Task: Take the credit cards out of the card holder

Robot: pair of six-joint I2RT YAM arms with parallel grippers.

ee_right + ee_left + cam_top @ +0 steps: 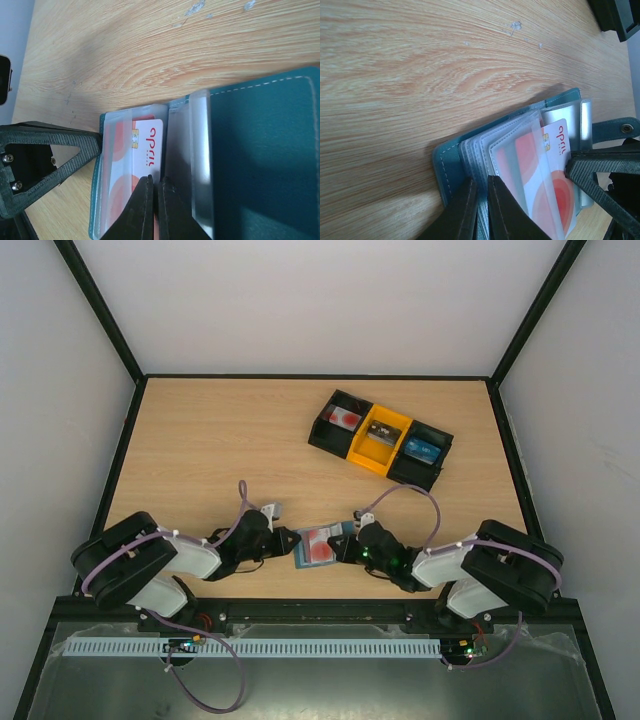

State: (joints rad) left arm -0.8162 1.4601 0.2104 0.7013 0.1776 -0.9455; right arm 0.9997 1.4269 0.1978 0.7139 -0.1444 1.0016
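Left pincer [481, 183] pinches the card holder [445, 167]; right pincer [155, 181] pinches the white card [147, 145], red lettering unclear.

One card holder [260, 150], seemingly one card [147, 142]

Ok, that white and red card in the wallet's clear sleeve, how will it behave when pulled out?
The white and red card looks thin and flat: probably light, stiff, slightly bendy. Its glossy face may slip in a pinch. The clear sleeve hugs it, so it may drag, and the card holder could lift along.
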